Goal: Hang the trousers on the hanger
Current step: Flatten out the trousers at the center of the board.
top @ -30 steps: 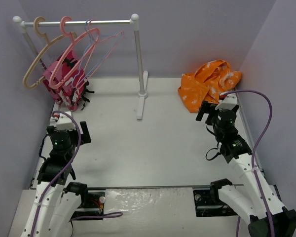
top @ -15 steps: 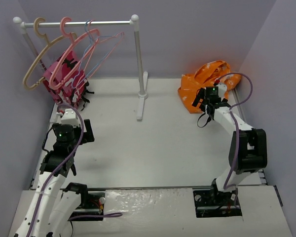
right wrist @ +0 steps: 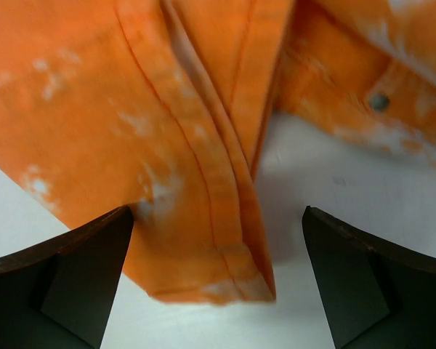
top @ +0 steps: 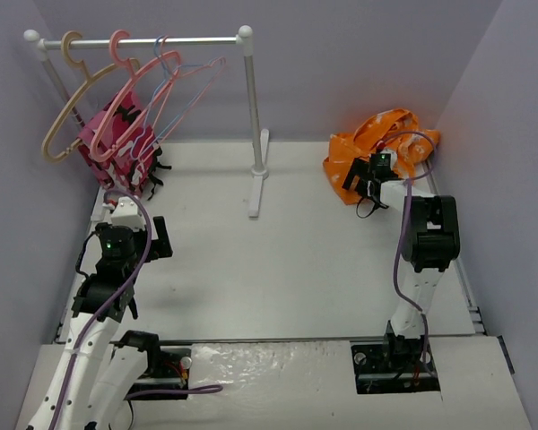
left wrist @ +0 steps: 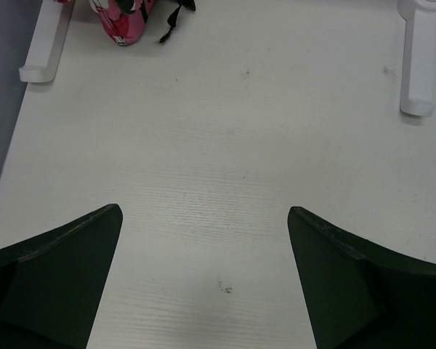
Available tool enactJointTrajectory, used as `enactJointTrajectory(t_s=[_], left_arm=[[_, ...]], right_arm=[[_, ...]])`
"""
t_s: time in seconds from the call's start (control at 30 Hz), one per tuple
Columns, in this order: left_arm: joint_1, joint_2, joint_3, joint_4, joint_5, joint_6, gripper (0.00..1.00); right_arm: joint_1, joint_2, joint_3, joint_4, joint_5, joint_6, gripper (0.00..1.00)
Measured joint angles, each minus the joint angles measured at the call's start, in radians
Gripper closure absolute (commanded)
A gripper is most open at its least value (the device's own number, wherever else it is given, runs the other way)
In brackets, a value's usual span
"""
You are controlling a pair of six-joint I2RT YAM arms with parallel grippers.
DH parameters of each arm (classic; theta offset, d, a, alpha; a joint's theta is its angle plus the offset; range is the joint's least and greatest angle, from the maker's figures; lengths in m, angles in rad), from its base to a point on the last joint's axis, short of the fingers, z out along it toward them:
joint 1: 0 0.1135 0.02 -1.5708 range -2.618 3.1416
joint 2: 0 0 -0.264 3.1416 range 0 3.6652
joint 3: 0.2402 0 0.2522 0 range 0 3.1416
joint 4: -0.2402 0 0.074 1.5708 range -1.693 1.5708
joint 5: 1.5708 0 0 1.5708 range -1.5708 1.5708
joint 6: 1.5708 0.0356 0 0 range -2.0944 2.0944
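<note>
Both jaws gape, empty. Right gripper (right wrist: 216,240), the nearer, hovers over the trousers (top: 381,143) heaped right of the rack (top: 250,107), a hem seam running lengthwise between its fingers (right wrist: 73,269); left gripper (left wrist: 203,225) waits in front of the rack.

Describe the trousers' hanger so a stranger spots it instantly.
On the table, find the white clothes rail, far left. The salmon-pink hanger hangs second from its left end. It is thick like the beige hanger at its left, but pink, unlike the thin wire hangers at its right.
</note>
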Motion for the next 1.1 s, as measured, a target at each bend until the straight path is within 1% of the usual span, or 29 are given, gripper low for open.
enactJointTrajectory(t_s=[0.1,0.23,0.27,0.3,0.33,0.4,0.5,0.57,0.63,0.73,0.83,0.9,0.97,1.1], left_arm=[[0.000,0.006,0.000,0.000,0.000,0.001,0.03],[0.000,0.020,0.000,0.000,0.006,0.001,0.03],[0.000,0.023,0.000,0.000,0.008,0.002,0.03],[0.000,0.028,0.000,0.000,0.011,0.002,0.03],[0.000,0.031,0.000,0.000,0.013,0.002,0.03],[0.000,0.035,0.000,0.000,0.014,0.002,0.03],[0.000,0.037,0.000,-0.001,0.015,0.002,0.03],[0.000,0.037,0.001,-0.001,0.017,0.002,0.03],[0.000,0.037,0.010,-0.008,0.019,0.002,0.03],[0.000,0.037,0.044,-0.024,0.023,0.002,0.03],[0.000,0.037,0.106,-0.040,0.023,0.000,0.03],[0.000,0.038,0.162,-0.054,0.025,-0.002,0.03],[0.000,0.039,0.226,-0.063,0.027,-0.006,0.03],[-0.001,0.038,0.358,-0.076,0.034,-0.010,0.03]], right_arm=[[-0.015,0.051,0.051,0.058,-0.056,-0.025,0.01],[-0.031,0.096,0.088,0.119,-0.115,-0.051,0.24],[-0.034,0.105,0.097,0.129,-0.131,-0.057,0.34],[-0.035,0.117,0.110,0.130,-0.152,-0.066,0.50],[-0.038,0.134,0.129,0.136,-0.175,-0.072,0.64],[-0.040,0.153,0.149,0.140,-0.211,-0.080,0.84],[-0.040,0.159,0.156,0.128,-0.239,-0.097,1.00],[-0.036,0.146,0.156,0.105,-0.235,-0.120,1.00],[-0.023,0.097,0.156,0.031,-0.197,-0.149,1.00],[0.023,-0.037,0.165,-0.082,-0.121,-0.199,1.00],[0.128,-0.189,0.245,-0.208,-0.004,-0.264,1.00],[0.220,-0.282,0.313,-0.273,0.051,-0.293,1.00],[0.343,-0.375,0.380,-0.332,0.107,-0.323,1.00],[0.646,-0.479,0.515,-0.420,0.191,-0.362,1.00]])
